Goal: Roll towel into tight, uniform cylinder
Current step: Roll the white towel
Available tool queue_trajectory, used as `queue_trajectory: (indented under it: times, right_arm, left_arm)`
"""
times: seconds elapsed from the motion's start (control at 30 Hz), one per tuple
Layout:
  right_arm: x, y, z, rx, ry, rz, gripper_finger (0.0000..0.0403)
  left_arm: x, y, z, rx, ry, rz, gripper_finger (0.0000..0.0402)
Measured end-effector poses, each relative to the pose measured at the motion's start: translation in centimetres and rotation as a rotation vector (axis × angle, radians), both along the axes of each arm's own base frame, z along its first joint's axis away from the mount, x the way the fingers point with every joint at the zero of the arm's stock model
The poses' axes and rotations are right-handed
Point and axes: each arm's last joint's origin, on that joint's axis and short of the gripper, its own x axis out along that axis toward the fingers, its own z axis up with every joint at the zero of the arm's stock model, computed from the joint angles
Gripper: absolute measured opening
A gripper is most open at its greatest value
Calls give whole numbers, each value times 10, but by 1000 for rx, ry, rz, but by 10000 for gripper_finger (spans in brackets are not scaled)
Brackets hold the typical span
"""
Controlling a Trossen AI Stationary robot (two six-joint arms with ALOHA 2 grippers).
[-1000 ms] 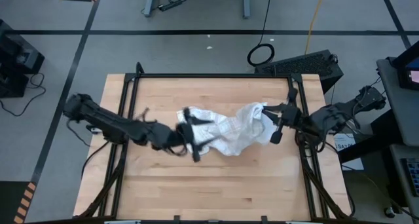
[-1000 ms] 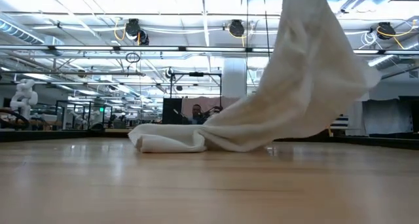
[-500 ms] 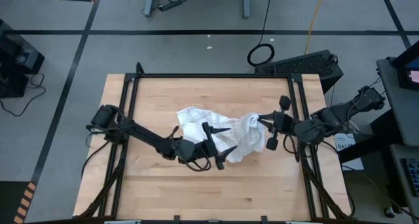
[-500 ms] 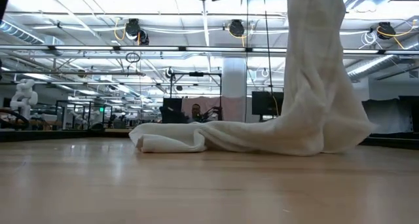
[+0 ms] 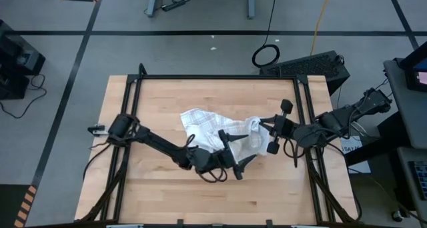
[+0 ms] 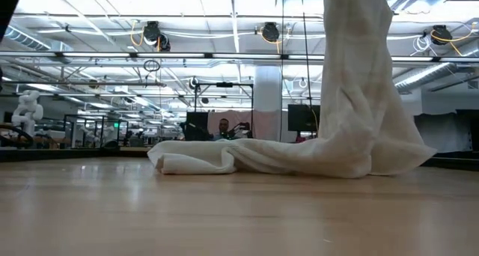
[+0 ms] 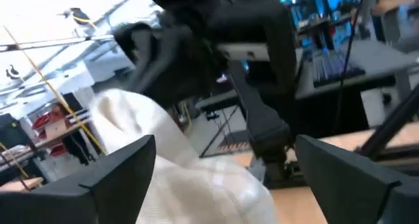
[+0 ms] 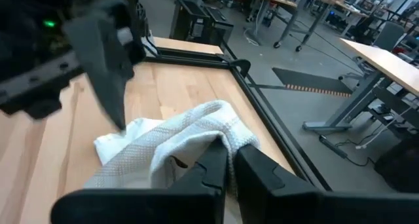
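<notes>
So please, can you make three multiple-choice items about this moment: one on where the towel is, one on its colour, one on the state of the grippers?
1. Where is the towel?
A. on the floor
B. on the wooden table, one end lifted
C. folded at a table corner

2. What colour is the towel?
A. white
B. red
C. black

3. Which gripper holds the towel?
A. left gripper
B. right gripper
C. neither

Answers:
1 B: the low view shows one end rising from the tabletop.
2 A: every view shows white cloth.
3 B: its shut fingers pinch the cloth, while the left gripper is open.
</notes>
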Motion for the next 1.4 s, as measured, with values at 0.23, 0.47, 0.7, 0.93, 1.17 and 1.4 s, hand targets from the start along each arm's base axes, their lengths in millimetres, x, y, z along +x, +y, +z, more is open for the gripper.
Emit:
queue_trajectory:
  times: [0.23, 0.47, 0.7, 0.93, 1.17, 1.4]
  right_arm:
    - [-1, 0, 1, 1, -2, 2, 15]
    - [-2, 1, -2, 9, 16, 12, 15]
    - [1, 0, -5, 36, 23, -5, 15]
    - [9, 1, -12, 39, 56, -24, 15]
    - [15, 3, -17, 35, 74, -28, 15]
    - [13, 2, -13, 45, 47, -24, 15]
  left_arm:
    - [11, 26, -14, -47, 209, 210, 281]
    - [1, 46, -8, 118, 329, 715, 127]
    - [-12, 21, 21, 72, 249, 518, 76]
    - [-25, -19, 10, 64, 301, 362, 128]
    - [-18, -35, -20, -121, 255, 223, 222]
    - [3, -31, -45, 39, 182, 260, 274]
